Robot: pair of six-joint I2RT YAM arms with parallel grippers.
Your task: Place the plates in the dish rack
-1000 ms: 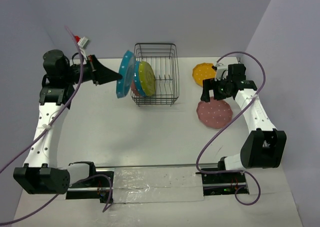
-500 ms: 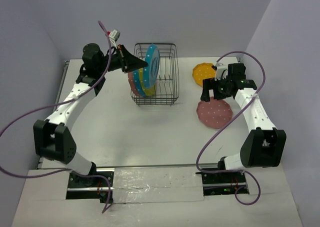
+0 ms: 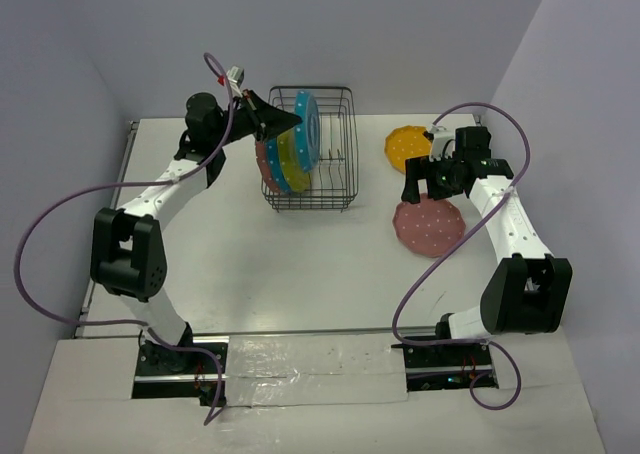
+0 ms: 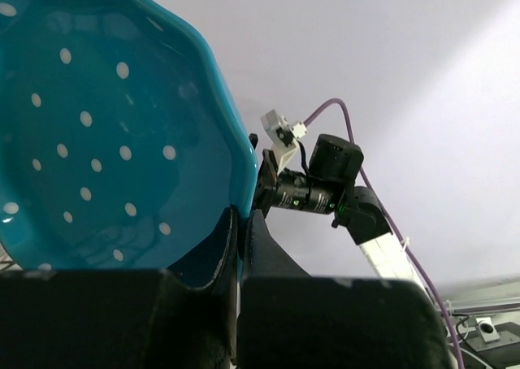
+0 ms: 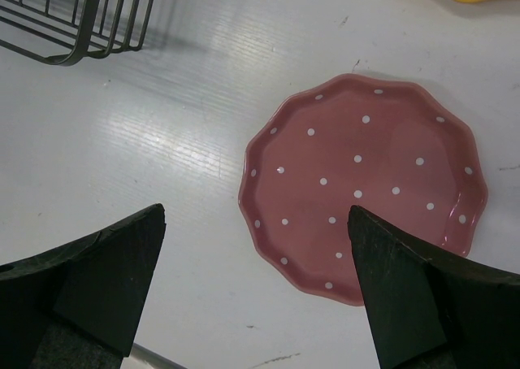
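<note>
Left fingers (image 4: 272, 255) pinch the teal plate (image 3: 307, 124) by its rim, upright over the dish rack (image 3: 345, 174), right gripper (image 5: 253, 214) spread above the pink plate (image 5: 366, 182); I fear the edge grip lets it pivot and jam crooked.

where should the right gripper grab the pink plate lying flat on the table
Probably pinch the pink plate at its raised scalloped rim, on the edge nearest the open right gripper, coming from above at a tilt. It lies flat on the table, so only the rim offers a lip.
</note>
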